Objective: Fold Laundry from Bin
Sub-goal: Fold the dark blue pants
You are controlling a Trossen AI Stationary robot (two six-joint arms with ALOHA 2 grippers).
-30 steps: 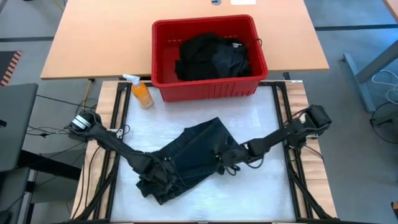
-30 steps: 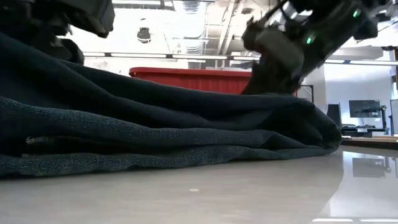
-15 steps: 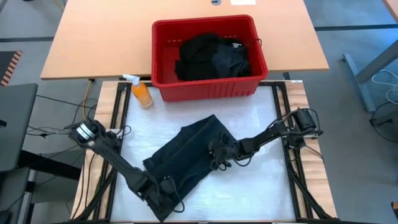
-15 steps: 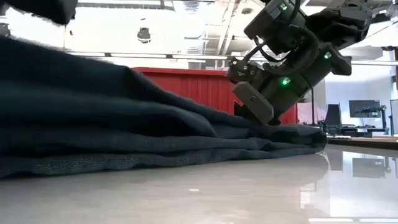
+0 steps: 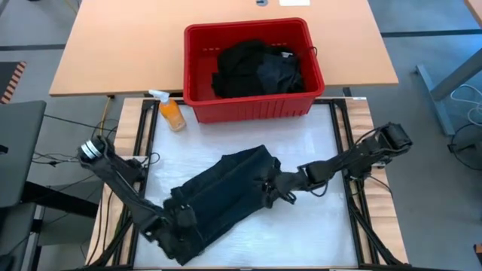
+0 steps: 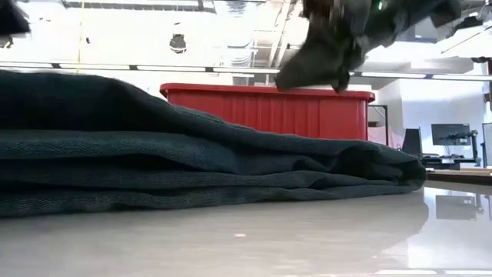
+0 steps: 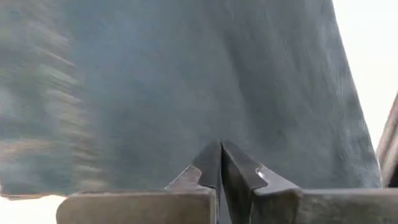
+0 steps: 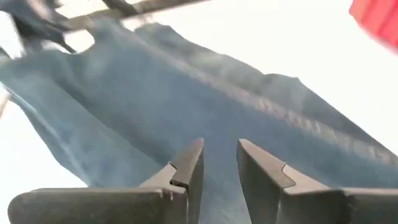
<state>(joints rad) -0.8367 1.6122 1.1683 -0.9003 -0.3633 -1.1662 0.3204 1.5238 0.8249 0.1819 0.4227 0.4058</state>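
Observation:
A dark blue garment [image 5: 222,196] lies folded in several layers on the white table, slanting from the near left up toward the middle. My left gripper [image 5: 179,220] hovers over its near-left end; the left wrist view shows it [image 7: 221,149] shut and empty above the cloth [image 7: 186,74]. My right gripper [image 5: 273,190] hangs open over the garment's right edge and is clear of it in the low view [image 6: 323,61]. The red bin [image 5: 248,109] stands at the far edge with more dark laundry [image 5: 260,68] heaped inside.
An orange spray bottle [image 5: 172,111] stands just left of the bin. A wooden table [image 5: 113,45] lies beyond the white surface. Bare white table shows right of the garment [image 5: 324,226] and between it and the bin.
My left gripper has swung over the garment's near-left end toward the table's near edge and then left, and the bunched end there now lies flatter. My right gripper dipped onto the garment's right edge, then rose clear. The garment's far part stayed in place.

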